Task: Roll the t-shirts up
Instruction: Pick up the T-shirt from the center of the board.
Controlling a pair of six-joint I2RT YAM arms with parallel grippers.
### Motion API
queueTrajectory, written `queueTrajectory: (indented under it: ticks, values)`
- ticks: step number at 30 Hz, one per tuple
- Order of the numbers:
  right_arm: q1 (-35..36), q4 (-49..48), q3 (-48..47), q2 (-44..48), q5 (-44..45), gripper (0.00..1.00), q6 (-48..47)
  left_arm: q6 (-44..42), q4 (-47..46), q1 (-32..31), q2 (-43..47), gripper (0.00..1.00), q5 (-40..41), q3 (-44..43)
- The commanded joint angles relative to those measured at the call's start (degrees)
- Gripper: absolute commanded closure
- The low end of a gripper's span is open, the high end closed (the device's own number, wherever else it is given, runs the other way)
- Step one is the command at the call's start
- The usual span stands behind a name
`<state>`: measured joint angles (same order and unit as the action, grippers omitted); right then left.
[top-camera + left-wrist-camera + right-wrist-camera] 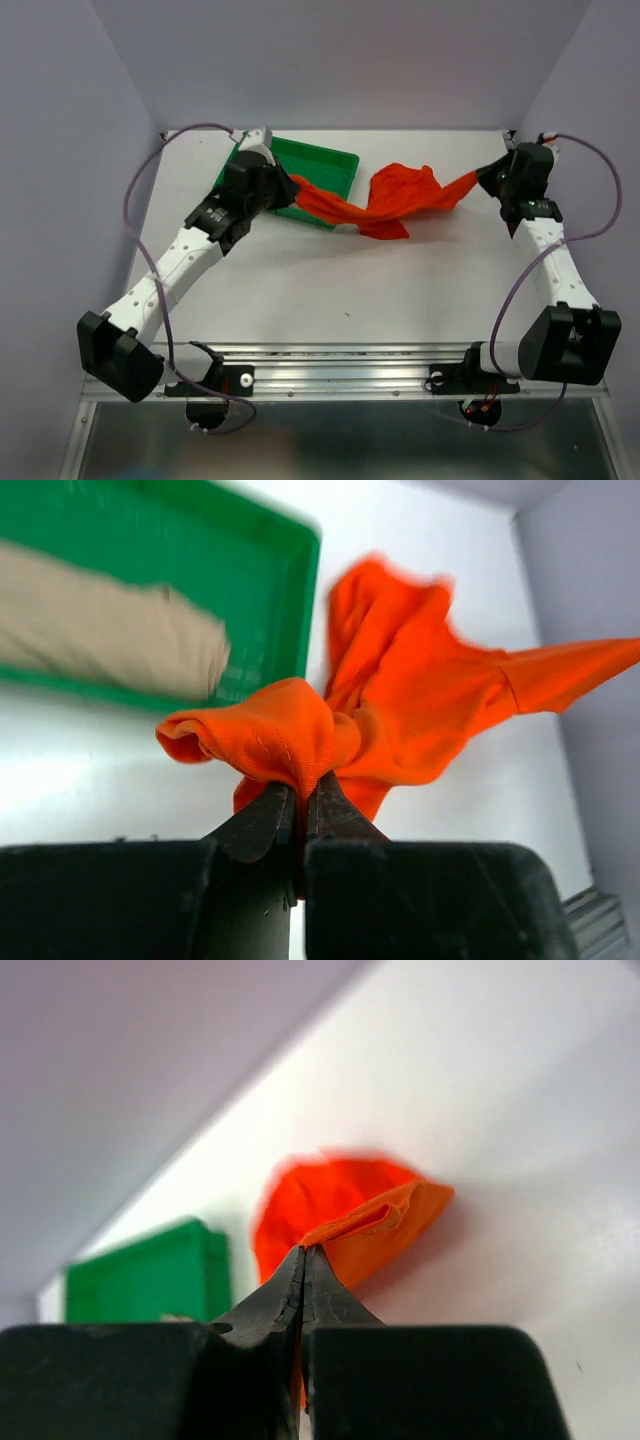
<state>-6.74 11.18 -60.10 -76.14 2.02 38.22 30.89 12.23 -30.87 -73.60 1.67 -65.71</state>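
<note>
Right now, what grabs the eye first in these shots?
The orange-red t-shirt is stretched over the far half of the table with each end pinched. The left gripper is shut on the end by the green tray, and the right gripper is shut on the far-right end. A beige t-shirt lies on that tray at far left, blurred in the left wrist view.

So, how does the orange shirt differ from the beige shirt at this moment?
The orange shirt is gripped at both ends, by the left pincer and the right pincer; the beige shirt is not touched. The orange shirt is stretched out and crumpled in the middle; the beige shirt is a compact bundle in the tray. Both are plain fabric, without print.
</note>
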Motion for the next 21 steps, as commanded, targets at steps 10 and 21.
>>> queueTrajectory:
  ticks: [10, 21]
  values:
    - [-0.6, 7.9, -28.8, 13.0, 6.4, 0.99, -2.1, -6.9, 11.7, 14.8, 7.2, 1.0, -10.8, -19.2]
    - [-0.6, 13.7, -29.6, 20.0, 11.6, 0.99, -7.3, -10.7, 9.2, 14.7, 14.3, 0.95, -19.4, -6.5]
